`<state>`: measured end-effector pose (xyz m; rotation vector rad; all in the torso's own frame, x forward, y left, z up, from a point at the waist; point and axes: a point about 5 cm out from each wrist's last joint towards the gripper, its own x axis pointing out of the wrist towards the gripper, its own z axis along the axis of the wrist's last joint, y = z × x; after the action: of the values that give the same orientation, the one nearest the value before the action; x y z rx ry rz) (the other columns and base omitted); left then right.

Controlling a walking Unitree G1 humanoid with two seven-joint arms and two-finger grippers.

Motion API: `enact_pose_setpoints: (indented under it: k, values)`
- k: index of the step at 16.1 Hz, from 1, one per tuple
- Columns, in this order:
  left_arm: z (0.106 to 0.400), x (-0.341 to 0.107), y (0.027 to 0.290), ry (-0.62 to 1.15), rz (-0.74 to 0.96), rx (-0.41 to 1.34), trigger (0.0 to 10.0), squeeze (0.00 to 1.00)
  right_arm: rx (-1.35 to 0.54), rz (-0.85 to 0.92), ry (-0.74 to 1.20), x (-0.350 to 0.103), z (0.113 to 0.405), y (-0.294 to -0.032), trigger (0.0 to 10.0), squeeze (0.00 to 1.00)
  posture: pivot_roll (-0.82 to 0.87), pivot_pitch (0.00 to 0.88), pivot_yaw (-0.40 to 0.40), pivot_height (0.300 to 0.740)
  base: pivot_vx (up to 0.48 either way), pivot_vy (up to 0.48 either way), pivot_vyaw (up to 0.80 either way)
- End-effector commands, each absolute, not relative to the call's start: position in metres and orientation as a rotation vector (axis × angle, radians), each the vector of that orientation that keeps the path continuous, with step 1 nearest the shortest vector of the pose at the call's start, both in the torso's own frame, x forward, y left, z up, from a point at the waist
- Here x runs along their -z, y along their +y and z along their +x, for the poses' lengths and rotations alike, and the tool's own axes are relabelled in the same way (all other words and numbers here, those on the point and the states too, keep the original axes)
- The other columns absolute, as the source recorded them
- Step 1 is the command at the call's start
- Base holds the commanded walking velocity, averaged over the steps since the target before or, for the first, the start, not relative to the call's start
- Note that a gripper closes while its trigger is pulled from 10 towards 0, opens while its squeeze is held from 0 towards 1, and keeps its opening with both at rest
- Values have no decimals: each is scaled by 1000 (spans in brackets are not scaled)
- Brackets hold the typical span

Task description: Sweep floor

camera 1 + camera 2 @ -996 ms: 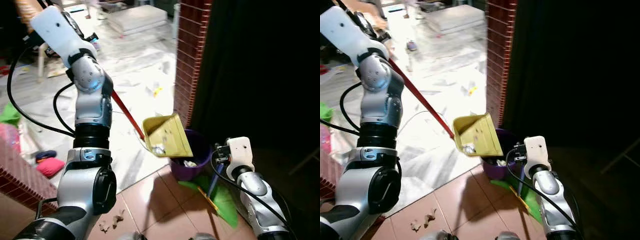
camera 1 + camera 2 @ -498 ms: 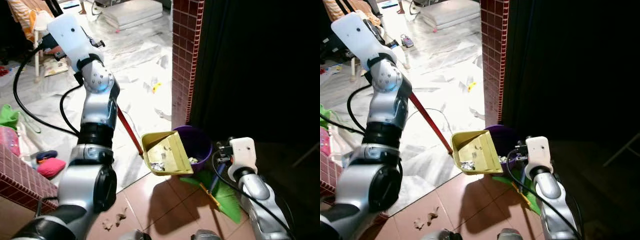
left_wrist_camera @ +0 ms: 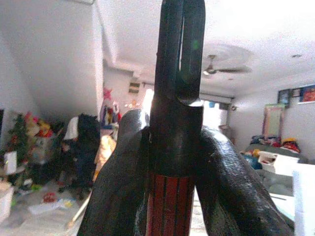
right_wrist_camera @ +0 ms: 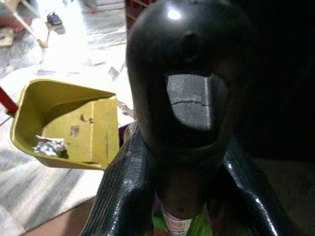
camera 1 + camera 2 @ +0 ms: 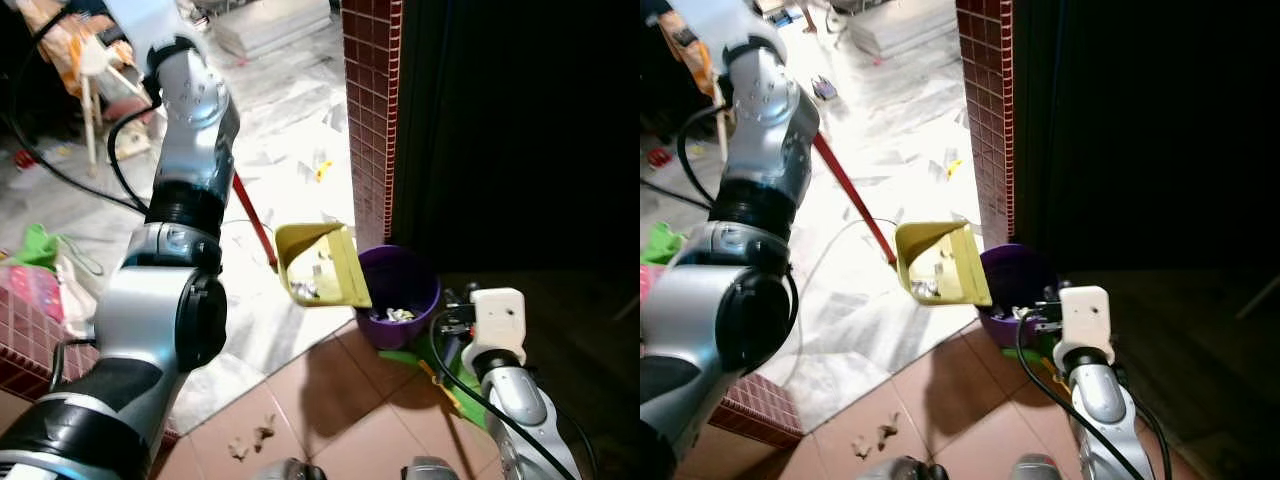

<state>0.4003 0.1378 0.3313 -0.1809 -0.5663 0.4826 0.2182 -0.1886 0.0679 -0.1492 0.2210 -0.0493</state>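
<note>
1. Your left end effector [image 3: 170, 196] pinches the red handle [image 5: 254, 219] of the yellow dustpan [image 5: 318, 266]; in the left wrist view both black fingers [image 3: 118, 182] press against the shaft just below its black slotted tip.
2. Your left arm [image 5: 185, 150] reaches up and forward, and the handle slants down from it to the dustpan.
3. You hold the dustpan in the air, just beside and partly above the rim of the purple bin [image 5: 400, 300], its open mouth facing toward the bin.
4. A small crumpled scrap [image 4: 49, 144] lies in the low corner of the pan, with a few dark specks on its floor.
5. The bin stands at the foot of the red brick pillar [image 5: 370, 110] and holds some pale litter [image 5: 398, 315].
6. Your right end effector [image 4: 179, 196] is closed around the broom handle [image 4: 177, 88], gripping it just under its rounded black cap.
7. The green broom head [image 5: 455, 375] rests on the terracotta tiles [image 5: 340, 400] beside the bin.
8. Some leaf debris [image 5: 252, 440] lies on the tiles near your feet, and scattered scraps [image 5: 320, 170] lie on the marble floor [image 5: 280, 120] beyond.
</note>
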Motion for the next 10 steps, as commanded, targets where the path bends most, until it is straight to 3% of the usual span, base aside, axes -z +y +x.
enact_pose_setpoints:
  k: [1, 6, 10]
  values:
    - [397, -357, 142, -660, -183, -475, 10000, 0, 99, -39, 527, -12, 183, -186, 10000, 0, -186, 0, 315, 740, 0, 0, 0]
    - [398, -363, 101, -715, -143, -336, 10000, 0, 210, -5, 481, -18, 166, -183, 10000, 0, -215, 0, 394, 740, 0, 0, 0]
    - [391, -347, 60, -716, -160, -230, 10000, 0, 284, 9, 477, -21, 151, -182, 10000, 0, -256, 43, 400, 740, 0, 0, 0]
